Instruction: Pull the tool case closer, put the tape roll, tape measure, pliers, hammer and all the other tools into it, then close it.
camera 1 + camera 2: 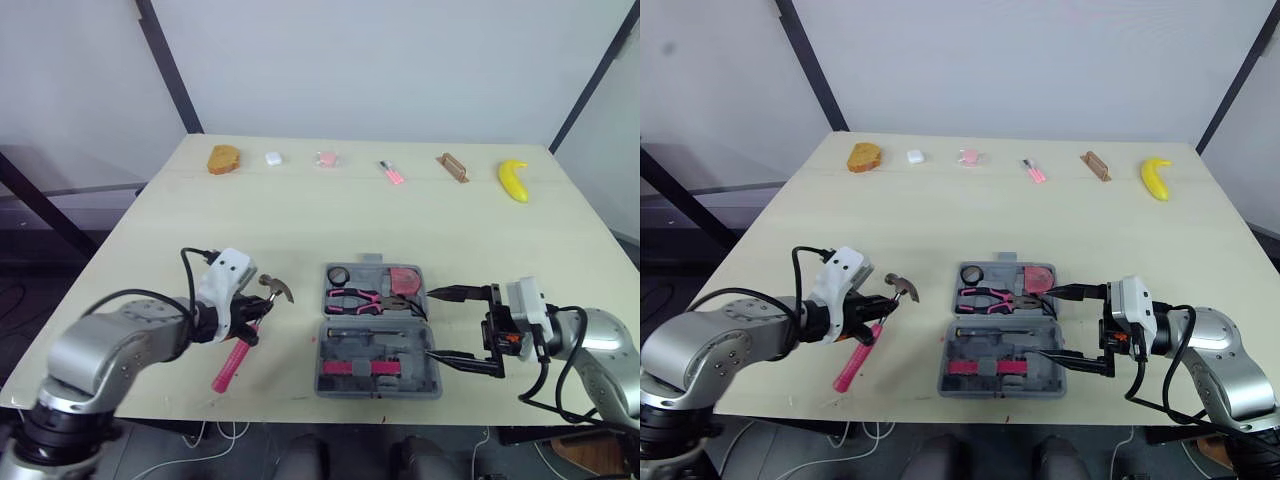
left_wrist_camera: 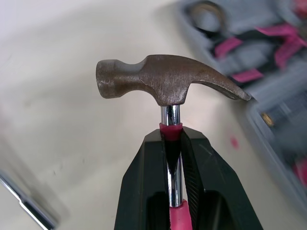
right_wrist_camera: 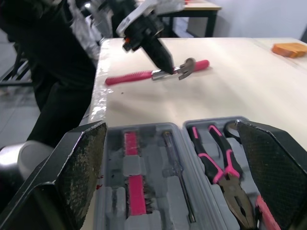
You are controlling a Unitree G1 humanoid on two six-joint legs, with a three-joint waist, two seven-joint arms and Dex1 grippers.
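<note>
Fingers of the left gripper (image 2: 171, 139) clenched on the hammer (image 2: 163, 84), pinching its chrome neck just below the rusty head. Pink handle slanting back toward the table's near edge. Hammer just left of the tool case (image 1: 415, 372), apart from it.

Right gripper (image 1: 432, 323) released, spread wide at the case's right side, one finger reaching in beside each half.

Case open flat near the front edge of the table (image 1: 300, 215). In its far half: tape roll (image 1: 337, 274), pink-handled pliers (image 1: 365, 299), tape measure (image 1: 405, 280). In its near half: screwdriver (image 3: 176, 167) and pink bit strip (image 1: 355, 368).

Along the far edge, well apart: banana (image 1: 513, 180), brown block (image 1: 453, 167), a few small items.
</note>
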